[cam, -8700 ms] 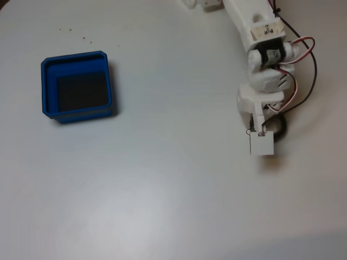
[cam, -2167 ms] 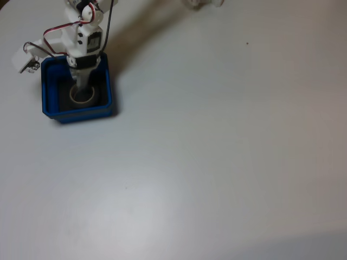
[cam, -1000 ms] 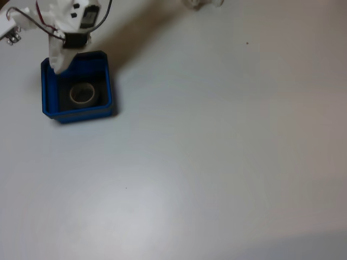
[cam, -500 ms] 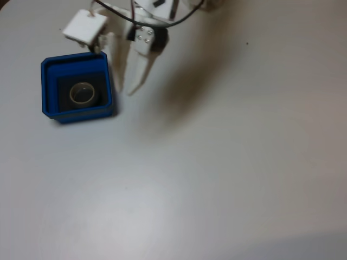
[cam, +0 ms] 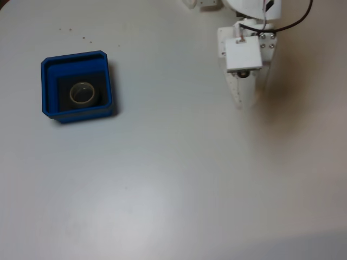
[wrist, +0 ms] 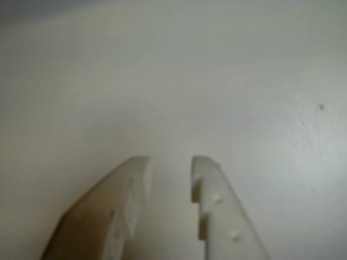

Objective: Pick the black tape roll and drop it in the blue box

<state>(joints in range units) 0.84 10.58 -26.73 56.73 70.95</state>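
No brand, label or legible writing is seen on any item. In the fixed view, at far left, the blue box (cam: 77, 84) sits on the pale surface (cam: 173, 179). The black tape roll (cam: 83, 93) lies flat on its dark floor, its black rim hard to separate from that floor. A few dark specks (cam: 76, 33) mark the surface beyond the box. At upper right, well apart, the end effector (cam: 246, 103) hangs over bare surface, partly covered by a white square plate (cam: 243, 55); the arm is cut off at the top edge. In the wrist view the end effector (wrist: 169, 165) has its fingers slightly parted, gripping nothing.
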